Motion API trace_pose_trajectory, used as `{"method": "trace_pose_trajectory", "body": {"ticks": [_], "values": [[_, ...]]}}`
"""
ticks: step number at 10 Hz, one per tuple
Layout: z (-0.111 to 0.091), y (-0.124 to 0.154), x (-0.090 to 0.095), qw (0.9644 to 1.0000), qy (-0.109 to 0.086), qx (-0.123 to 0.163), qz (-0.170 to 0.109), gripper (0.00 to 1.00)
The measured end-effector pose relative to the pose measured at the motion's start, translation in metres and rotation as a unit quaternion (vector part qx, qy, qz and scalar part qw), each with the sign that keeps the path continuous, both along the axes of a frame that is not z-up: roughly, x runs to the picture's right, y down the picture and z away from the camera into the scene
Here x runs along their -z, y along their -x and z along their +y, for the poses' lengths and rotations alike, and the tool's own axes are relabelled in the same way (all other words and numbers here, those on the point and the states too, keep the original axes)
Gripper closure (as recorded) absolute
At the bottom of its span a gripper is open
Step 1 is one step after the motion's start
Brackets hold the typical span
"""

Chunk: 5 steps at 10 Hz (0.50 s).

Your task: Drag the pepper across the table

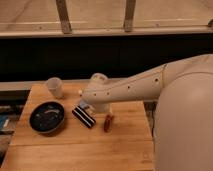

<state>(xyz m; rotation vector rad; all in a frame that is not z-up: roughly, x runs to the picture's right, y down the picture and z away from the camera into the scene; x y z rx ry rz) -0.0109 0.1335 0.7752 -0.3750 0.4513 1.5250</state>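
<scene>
Low over table (75,145), gripper (102,109) hangs by pepper (108,123); striped block (84,116) beside

arm (131,90): cream-white, smooth, tapering | small dark dots along shell | jaws: hidden under rounded wrist (98,83)

This is looking like a lab or test space rather than a home: a plain wooden table (75,147) is standing against a dark wall (60,57), with a pale ledge (100,31) and metal-posted glazing (63,15) running above it. A white robot arm (135,87) is reaching over the table, its gripper (101,109) hanging low just beside a pepper (108,123) and a striped block (84,116). A dark bowl (46,117) and a pale cup (55,87) are sitting at the left
</scene>
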Motion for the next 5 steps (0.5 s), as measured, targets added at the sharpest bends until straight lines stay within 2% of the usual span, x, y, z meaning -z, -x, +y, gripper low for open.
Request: {"method": "trace_pose_trajectory", "body": {"ticks": [2,5], "values": [[-0.002,-0.026,-0.012,0.9998,0.002,-0.015,0.016,0.35],[0.005,-0.056,-0.037,0.9988,0.018,-0.028,0.036,0.35]]}}
